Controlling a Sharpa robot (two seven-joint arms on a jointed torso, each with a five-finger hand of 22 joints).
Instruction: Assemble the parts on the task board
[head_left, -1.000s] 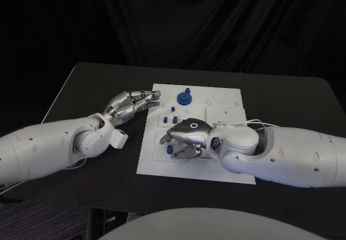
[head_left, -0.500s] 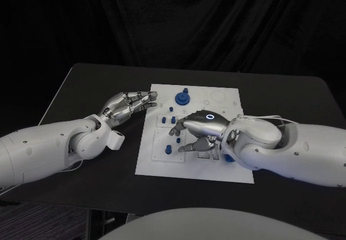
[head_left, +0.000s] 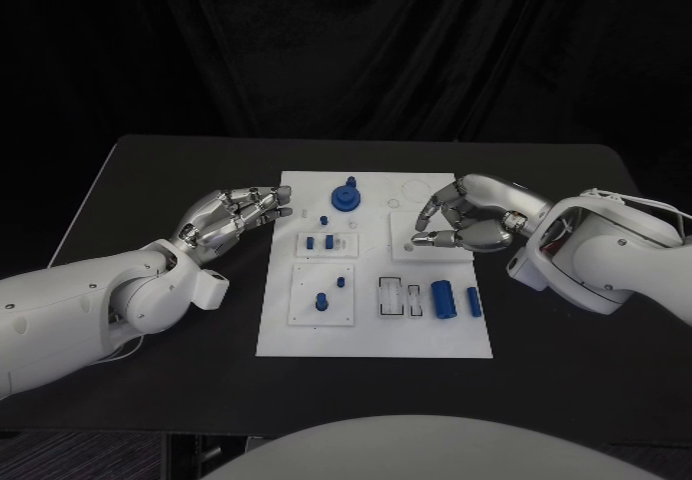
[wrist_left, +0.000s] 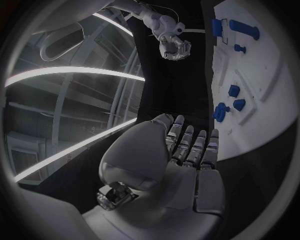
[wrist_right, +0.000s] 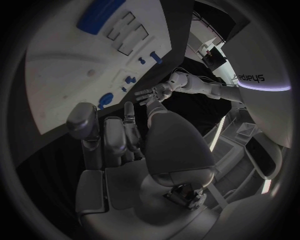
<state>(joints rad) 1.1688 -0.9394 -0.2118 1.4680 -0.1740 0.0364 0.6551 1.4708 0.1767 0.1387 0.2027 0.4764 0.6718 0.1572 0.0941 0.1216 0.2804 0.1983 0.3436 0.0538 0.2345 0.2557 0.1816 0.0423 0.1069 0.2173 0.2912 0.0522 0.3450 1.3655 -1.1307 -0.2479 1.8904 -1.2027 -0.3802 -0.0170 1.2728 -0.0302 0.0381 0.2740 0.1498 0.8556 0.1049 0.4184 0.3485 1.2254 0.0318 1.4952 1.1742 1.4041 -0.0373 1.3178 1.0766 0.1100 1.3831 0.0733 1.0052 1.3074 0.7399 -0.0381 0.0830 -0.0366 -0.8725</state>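
Looks maybe partway through, judging from how things sit. White task board (head_left: 372, 335) dead center on the black counter (head_left: 144, 190). Up at 12 o'clock on the board, a round blue gear-like part (head_left: 346, 197) standing on its post, so probably seated. Just below that, small blue pegs (head_left: 327, 242) in a little tray at about 10 o'clock of board center, and a couple more blue bits (head_left: 323, 298) on the square plate at 7 o'clock. Two blue cylinders (head_left: 454, 300) lying flat at 4 o'clock, beside open slots (head_left: 392, 297), so not placed yet by the look of it. Circular outline at 1 o'clock of the board bare too. Left hand (head_left: 231, 216) hanging off the board's 9 o'clock edge, fingers (wrist_left: 187, 145) straight, close side by side, gripping nothing. Right hand (head_left: 469, 218) over the board's 2 o'clock area, fingers (wrist_right: 109, 137) loosely curled, nothing visible between them. Guessing the cylinders and a few pegs are what's left.
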